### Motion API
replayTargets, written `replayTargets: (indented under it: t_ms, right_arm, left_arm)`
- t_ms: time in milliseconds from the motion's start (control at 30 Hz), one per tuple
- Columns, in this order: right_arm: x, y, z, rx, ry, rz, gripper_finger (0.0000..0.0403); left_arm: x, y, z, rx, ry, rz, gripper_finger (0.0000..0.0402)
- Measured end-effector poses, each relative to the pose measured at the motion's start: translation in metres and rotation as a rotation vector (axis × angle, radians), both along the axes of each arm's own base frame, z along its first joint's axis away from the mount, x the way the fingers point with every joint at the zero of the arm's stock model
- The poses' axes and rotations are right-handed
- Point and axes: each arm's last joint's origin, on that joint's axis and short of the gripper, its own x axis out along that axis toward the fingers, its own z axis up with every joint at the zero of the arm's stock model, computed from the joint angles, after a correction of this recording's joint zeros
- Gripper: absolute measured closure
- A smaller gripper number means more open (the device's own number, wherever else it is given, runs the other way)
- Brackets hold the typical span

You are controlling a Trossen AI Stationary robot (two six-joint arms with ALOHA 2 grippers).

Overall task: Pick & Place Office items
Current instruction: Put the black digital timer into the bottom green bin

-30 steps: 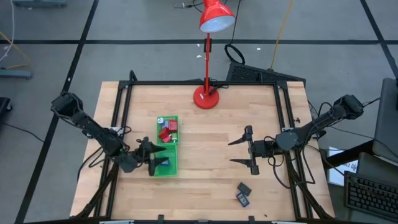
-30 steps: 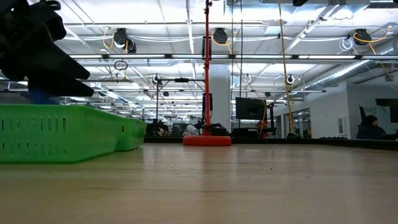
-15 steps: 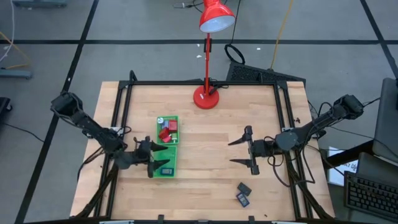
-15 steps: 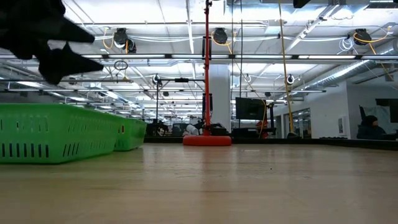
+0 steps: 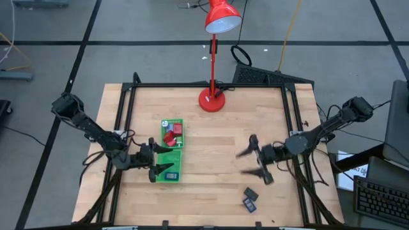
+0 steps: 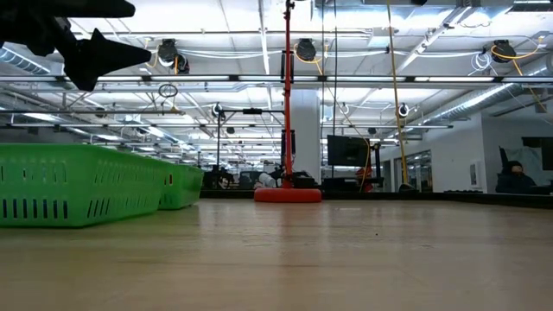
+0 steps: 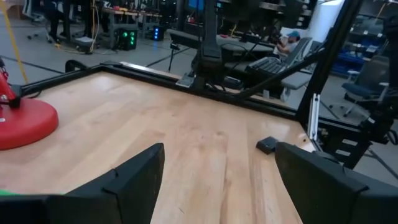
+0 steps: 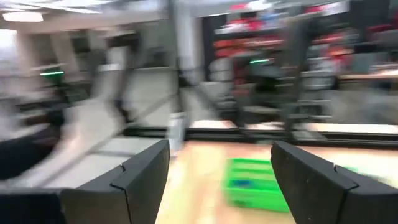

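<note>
Wooden tabletop (image 5: 211, 134) is carrying a red desk lamp (image 5: 212, 99) at its far edge, a green tray (image 5: 171, 149) left of centre, and two dark rectangles (image 5: 249, 199) lying near the front edge on the right.

Those two dark rectangles are sitting just in front of the right gripper (image 5: 257, 163) and slightly to its outer side, touching or nearly touching each other, with their long axes seeming to run diagonally across the boards. The right arm is by far the nearer one; the left gripper (image 5: 152, 163) is well apart from them, at the tray's left edge. So the coming pick is likely the right arm's, calling for a long drop toward the front edge.

The right gripper is standing with its fingers spread and nothing between them. The left gripper is also spread wide and empty, hanging above the near compartment of the tray, where a dark piece with a blue face (image 5: 170, 174) is lying. Red blocks (image 5: 170, 135) are resting in the far compartment.

Compared with a second ago, the left gripper is higher over the tray with its fingers wider, and the blue-faced piece it was covering is now showing. The right gripper, then steady, is swinging toward the rectangles.
</note>
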Motion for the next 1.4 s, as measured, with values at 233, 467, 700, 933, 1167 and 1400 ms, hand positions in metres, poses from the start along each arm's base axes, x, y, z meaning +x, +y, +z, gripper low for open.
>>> replayTargets:
  t_ms: [233, 467, 700, 933, 1167, 1400]
  right_arm:
    - [-0.008, 0.057, -0.019, -0.128, 0.158, 0.002, 0.0135]
    - [-0.010, 0.110, -0.039, -0.207, 0.558, -0.078, 0.0135]
    - [-0.020, 0.119, -0.089, -0.150, 0.943, -0.086, 0.0135]
    - [-0.023, 0.117, -0.124, -0.107, 1.128, -0.200, 0.0135]
    - [-0.018, 0.125, -0.139, -0.047, 1.175, -0.175, 0.0135]
    - [-0.013, 0.114, -0.140, -0.089, 1.160, -0.262, 0.0135]
  left_arm:
    - [0.000, 0.000, -0.001, 0.029, 0.008, -0.001, 0.0091]
    - [0.000, 0.000, -0.002, 0.017, 0.015, 0.000, 0.0091]
    - [0.000, 0.000, -0.002, 0.011, 0.016, 0.001, 0.0091]
    - [0.002, 0.004, -0.002, 0.048, 0.019, 0.039, 0.0091]
    - [0.008, 0.014, -0.002, 0.063, 0.024, 0.087, 0.0091]
    - [0.011, 0.018, -0.002, 0.052, 0.023, 0.102, 0.0091]
